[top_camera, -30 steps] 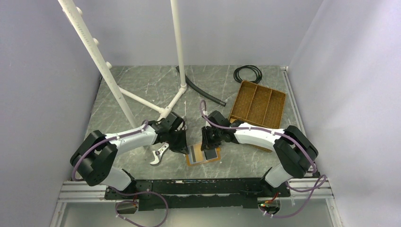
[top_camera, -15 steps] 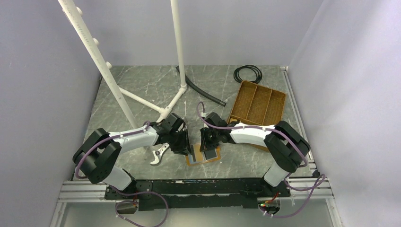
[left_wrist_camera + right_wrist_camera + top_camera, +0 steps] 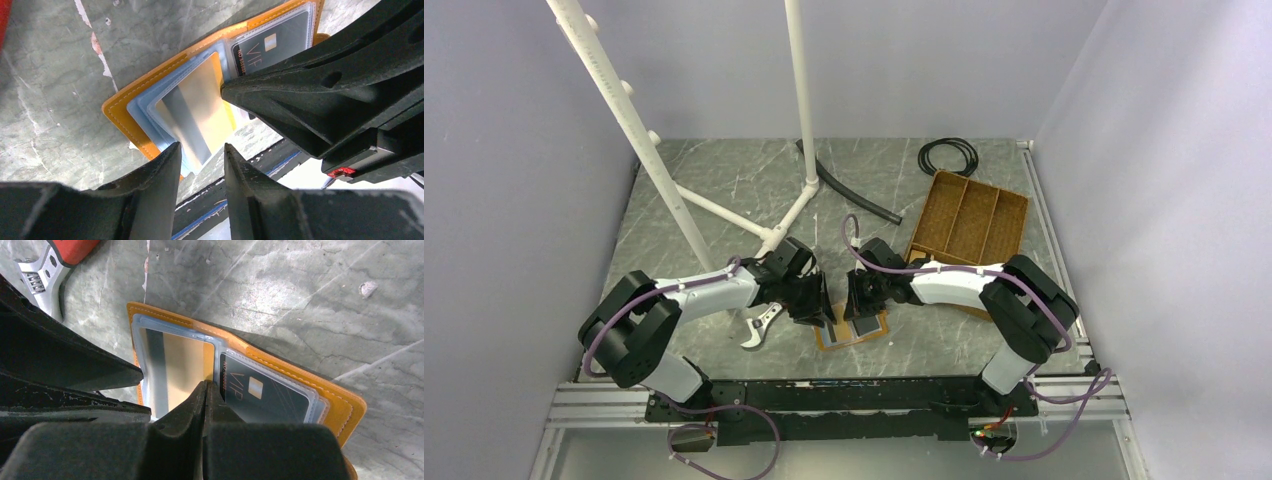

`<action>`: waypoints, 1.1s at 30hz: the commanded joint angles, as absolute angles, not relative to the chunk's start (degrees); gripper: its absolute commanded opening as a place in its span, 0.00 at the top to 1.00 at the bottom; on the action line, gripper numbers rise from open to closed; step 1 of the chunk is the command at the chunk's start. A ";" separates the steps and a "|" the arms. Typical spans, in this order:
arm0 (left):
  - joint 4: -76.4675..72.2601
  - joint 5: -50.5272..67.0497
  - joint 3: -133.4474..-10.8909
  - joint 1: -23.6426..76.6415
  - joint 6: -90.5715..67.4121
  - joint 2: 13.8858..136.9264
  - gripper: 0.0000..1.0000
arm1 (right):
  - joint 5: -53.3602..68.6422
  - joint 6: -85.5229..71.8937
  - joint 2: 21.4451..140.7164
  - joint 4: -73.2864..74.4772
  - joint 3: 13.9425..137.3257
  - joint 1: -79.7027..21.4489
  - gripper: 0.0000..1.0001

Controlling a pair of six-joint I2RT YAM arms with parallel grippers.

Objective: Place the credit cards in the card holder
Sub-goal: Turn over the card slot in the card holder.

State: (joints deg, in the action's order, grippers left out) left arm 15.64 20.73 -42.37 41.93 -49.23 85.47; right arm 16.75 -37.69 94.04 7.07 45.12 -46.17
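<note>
The orange card holder (image 3: 345, 407) lies open on the table, also in the top view (image 3: 869, 335). Its clear sleeves hold a gold and silver card (image 3: 195, 112) on one side and a black VIP credit card (image 3: 270, 395) on the other. My right gripper (image 3: 206, 386) is shut, its tip pressed on the fold between the two sleeves; nothing shows between its jaws. My left gripper (image 3: 201, 150) is open with a narrow gap, its fingertips at the near edge of the gold card's sleeve. In the top view both grippers, the left (image 3: 822, 316) and the right (image 3: 854, 310), meet over the holder.
A wrench with a red handle (image 3: 761, 325) lies just left of the holder. A brown divided tray (image 3: 969, 220) sits at the back right, with a black cable coil (image 3: 948, 155) behind it. A white pipe frame (image 3: 724, 210) and a black hose (image 3: 854, 195) stand behind the arms.
Both grippers have closed in over the open holder, the left moving right and the right moving left, and they now cover more of it.
</note>
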 commanded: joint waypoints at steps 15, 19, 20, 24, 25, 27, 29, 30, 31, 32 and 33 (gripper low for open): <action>-3.66 28.64 -41.23 41.91 -55.87 83.56 0.52 | 21.90 -43.03 92.10 0.24 39.55 -44.52 1.00; 8.82 21.98 -41.61 41.95 -54.80 78.97 0.42 | 20.85 -42.15 91.21 0.94 39.35 -43.89 1.00; 11.34 20.46 -41.39 41.96 -54.88 77.83 0.39 | 21.17 -42.06 91.49 0.77 39.31 -43.72 1.00; 15.78 17.32 -39.37 41.97 -56.05 72.72 0.29 | 21.74 -41.92 92.67 0.28 39.32 -43.59 1.00; 15.70 17.31 -38.75 41.97 -56.19 72.45 0.28 | 21.78 -42.00 92.78 0.27 39.17 -43.59 1.00; 14.53 18.31 -38.18 41.89 -56.58 73.88 0.28 | 21.69 -41.95 92.81 0.26 39.16 -43.59 1.00; 12.58 19.86 -38.02 41.87 -57.00 75.96 0.28 | 21.43 -41.64 92.81 0.37 39.50 -43.59 1.00; 11.87 20.51 -37.95 41.88 -57.37 77.02 0.28 | 21.28 -41.51 92.77 0.59 39.61 -43.59 1.00; 11.59 20.86 -38.03 41.90 -57.54 77.94 0.27 | 21.19 -41.42 92.66 0.69 39.67 -43.53 1.00; 11.16 21.17 -38.01 41.91 -57.57 78.67 0.26 | 21.11 -41.40 92.49 0.78 39.58 -43.51 1.00; 10.49 21.38 -37.79 41.93 -57.71 79.08 0.25 | 21.14 -41.40 92.42 0.79 39.57 -43.46 1.00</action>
